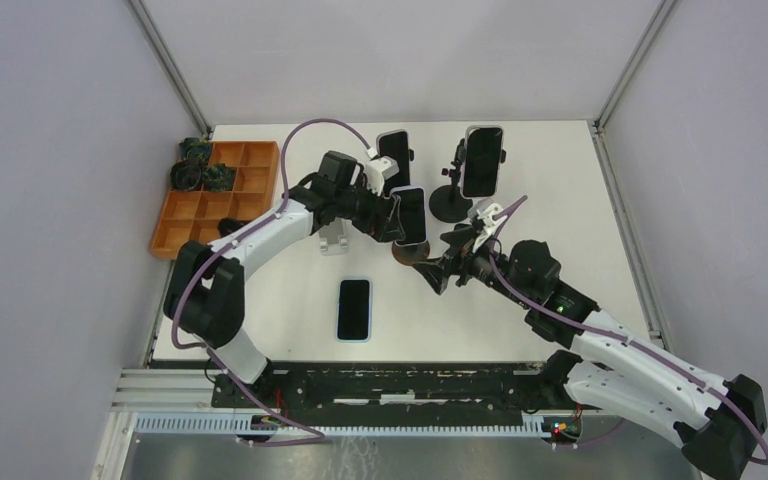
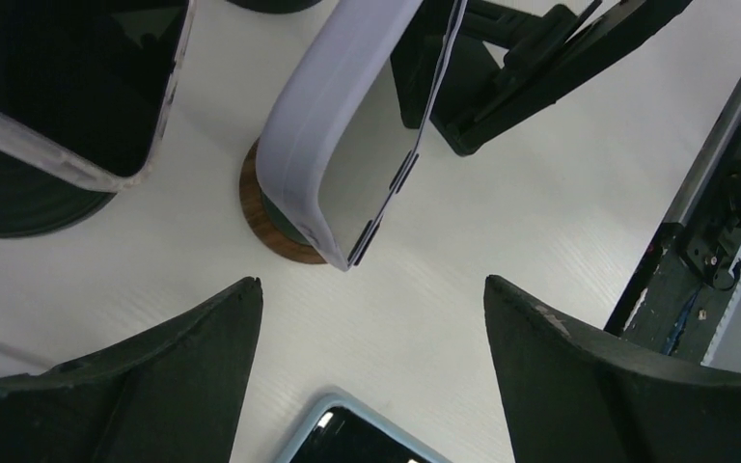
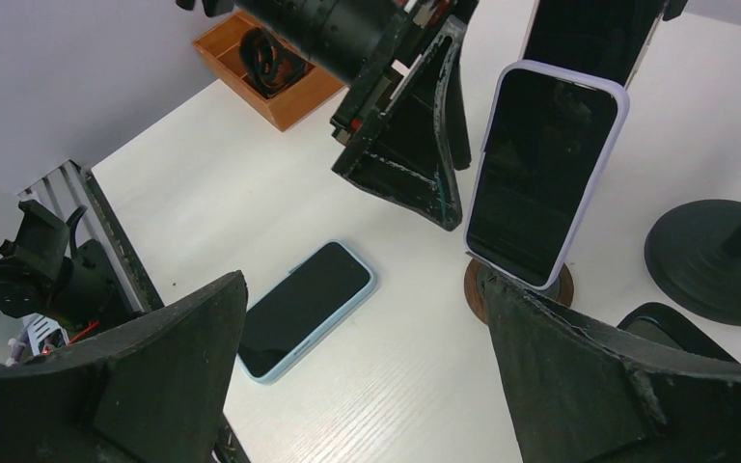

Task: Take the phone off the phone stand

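On my feed the lavender-cased phone (image 3: 545, 174) sits upright on its round wooden stand (image 2: 256, 207), mid-table. Left gripper (image 2: 370, 285) is spread wide just beside it, and right gripper (image 3: 362, 280) is spread too, holding nothing.

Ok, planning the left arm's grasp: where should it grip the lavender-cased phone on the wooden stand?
Probably its front and back faces, at the left edge, coming from the left. The phone stands nearly upright, bottom on the wooden stand, its left edge free for the fingers.

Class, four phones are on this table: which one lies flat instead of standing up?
The blue-cased phone, lying screen-up by itself toward the table's near edge; the rest are propped upright.
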Robot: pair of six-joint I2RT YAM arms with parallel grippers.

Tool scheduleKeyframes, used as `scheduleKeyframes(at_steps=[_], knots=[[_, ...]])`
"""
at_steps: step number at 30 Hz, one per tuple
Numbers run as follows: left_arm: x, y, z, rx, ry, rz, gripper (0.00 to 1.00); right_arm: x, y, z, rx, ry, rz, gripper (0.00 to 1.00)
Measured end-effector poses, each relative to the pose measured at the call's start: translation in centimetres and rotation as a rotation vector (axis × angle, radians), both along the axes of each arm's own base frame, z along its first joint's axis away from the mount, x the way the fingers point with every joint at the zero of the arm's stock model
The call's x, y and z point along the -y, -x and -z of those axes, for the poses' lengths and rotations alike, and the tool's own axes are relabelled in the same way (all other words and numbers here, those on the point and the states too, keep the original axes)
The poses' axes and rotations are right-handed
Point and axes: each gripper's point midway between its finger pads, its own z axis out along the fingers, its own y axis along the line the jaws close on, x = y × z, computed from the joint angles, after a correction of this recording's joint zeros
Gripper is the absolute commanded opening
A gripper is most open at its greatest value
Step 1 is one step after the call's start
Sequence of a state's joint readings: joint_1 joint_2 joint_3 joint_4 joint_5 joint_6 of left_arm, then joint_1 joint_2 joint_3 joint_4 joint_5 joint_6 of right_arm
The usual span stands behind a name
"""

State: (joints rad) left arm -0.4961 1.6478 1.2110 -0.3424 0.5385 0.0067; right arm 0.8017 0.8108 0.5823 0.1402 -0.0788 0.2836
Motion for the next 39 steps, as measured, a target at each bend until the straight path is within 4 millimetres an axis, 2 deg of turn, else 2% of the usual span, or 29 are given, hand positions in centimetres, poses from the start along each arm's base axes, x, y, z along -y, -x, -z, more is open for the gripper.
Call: scheduleKeyframes(at_steps=[6, 9, 11, 13, 15, 20, 22, 24, 25, 30, 39], knots=[[1.5, -1.3, 0.3, 0.045, 0.073, 0.018, 0.79, -0.1, -0.2, -0.3, 0.005, 0.000, 0.002, 0.98], [1.8, -1.6, 1.1, 0.060, 0.089, 0.023, 0.77, 0.0, -0.3, -0.5, 0.012, 0.004, 0.004, 0.98], [1.9, -1.5, 1.5, 0.056, 0.100, 0.033, 0.72, 0.0, -0.3, -0.7, 0.019, 0.004, 0.000, 0.97], [2.0, -1.4, 1.7, 0.049, 0.110, 0.042, 0.59, 0.0, -0.4, -0.8, 0.022, 0.004, -0.002, 0.97], [2.1, -1.5, 1.9, 0.040, 0.124, 0.050, 0.50, 0.0, -0.3, -0.7, 0.022, 0.006, -0.006, 0.96], [2.2, -1.4, 2.7, 0.005, 0.154, 0.079, 0.40, -0.2, -0.5, -0.2, 0.010, 0.024, -0.010, 0.94], [2.2, -1.4, 2.7, 0.000, 0.160, 0.085, 0.28, -0.2, -0.5, -0.2, 0.004, 0.032, -0.013, 0.93], [2.2, -1.3, 2.6, -0.003, 0.164, 0.088, 0.06, -0.2, -0.6, -0.3, 0.006, 0.033, -0.010, 0.93], [2.2, -1.2, 2.6, -0.004, 0.168, 0.097, 0.02, -0.1, -0.7, -0.4, 0.008, 0.033, -0.008, 0.92], [2.0, -1.0, 2.5, 0.011, 0.150, 0.122, 0.02, 0.1, -1.0, -0.4, 0.005, 0.034, 0.003, 0.91], [-0.7, 2.9, 1.4, -0.036, 0.060, 0.227, 0.02, -0.4, -1.5, 1.1, -0.033, 0.055, -0.021, 0.91]])
